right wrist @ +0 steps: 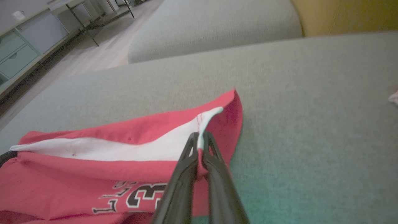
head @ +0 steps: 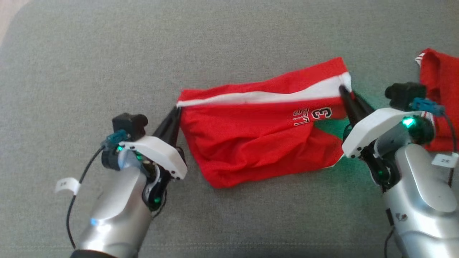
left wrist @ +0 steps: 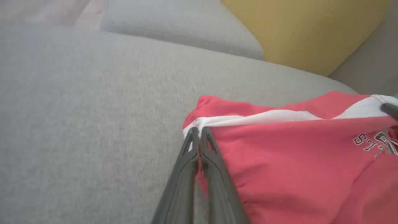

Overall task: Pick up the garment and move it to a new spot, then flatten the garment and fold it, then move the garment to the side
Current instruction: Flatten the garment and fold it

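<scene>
Left gripper (left wrist: pixel 199 132) clamped tight on the garment (head: pixel 258 143) at its left corner, at the end of the white stripe (head: pixel 261 96). Right gripper (right wrist: pixel 200 137) pinches the stripe's right end. Garment lies mid-sofa (head: pixel 107 53), spread between the two, lower part rumpled. Print (head: pixel 312 116) creased, only a 3 is clear. Red cloth (head: pixel 439 82) at right, cut off by the frame edge and partly behind the right arm. Yellow cushion (left wrist: pixel 304 31) beyond.

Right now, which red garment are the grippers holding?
The white-striped garment numbered 3, with the left gripper and right gripper shut on its ends; the other garment lies farther right.
</scene>
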Tool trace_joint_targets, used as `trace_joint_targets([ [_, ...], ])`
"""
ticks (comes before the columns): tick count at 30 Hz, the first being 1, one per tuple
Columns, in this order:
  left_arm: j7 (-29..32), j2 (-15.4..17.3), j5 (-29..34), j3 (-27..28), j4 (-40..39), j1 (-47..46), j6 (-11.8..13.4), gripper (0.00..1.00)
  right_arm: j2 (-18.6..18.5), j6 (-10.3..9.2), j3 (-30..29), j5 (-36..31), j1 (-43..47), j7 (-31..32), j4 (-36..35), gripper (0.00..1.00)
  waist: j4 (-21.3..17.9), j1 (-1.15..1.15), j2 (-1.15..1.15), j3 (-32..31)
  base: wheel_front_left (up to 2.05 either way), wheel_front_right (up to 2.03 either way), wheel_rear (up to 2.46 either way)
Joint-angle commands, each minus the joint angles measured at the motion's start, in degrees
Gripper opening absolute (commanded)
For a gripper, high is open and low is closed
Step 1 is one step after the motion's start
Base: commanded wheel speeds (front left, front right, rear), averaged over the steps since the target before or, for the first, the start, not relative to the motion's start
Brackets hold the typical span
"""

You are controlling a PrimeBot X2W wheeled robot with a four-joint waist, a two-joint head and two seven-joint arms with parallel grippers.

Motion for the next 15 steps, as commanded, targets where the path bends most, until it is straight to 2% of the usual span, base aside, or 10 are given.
trace_joint_targets([
  [1,-1.16,2.4,1.4,2.18,-3.4,-2.97,0.93,0.0,-0.68,-0.05,1.38,-1.17,-0.54,-2.49,-3.74,0.0,-0.3,0.0,0.0,-0.71,0.0,0.0,0.0],
  [7,-1.77,5.61,5.75,5.19,-16.32,-2.77,4.1,0.0,-1.59,-0.05,0.39,-2.78,0.72,-7.65,-12.02,0.0,-1.13,0.0,0.0,-2.98,0.0,0.0,0.0],
  [15,-1.52,10.28,10.64,8.06,-37.06,-3.43,6.49,0.0,-2.7,-0.05,-3.26,-4.08,0.67,-10.0,-29.88,0.0,-2.4,0.0,0.0,-6.69,0.0,0.0,0.0],
])
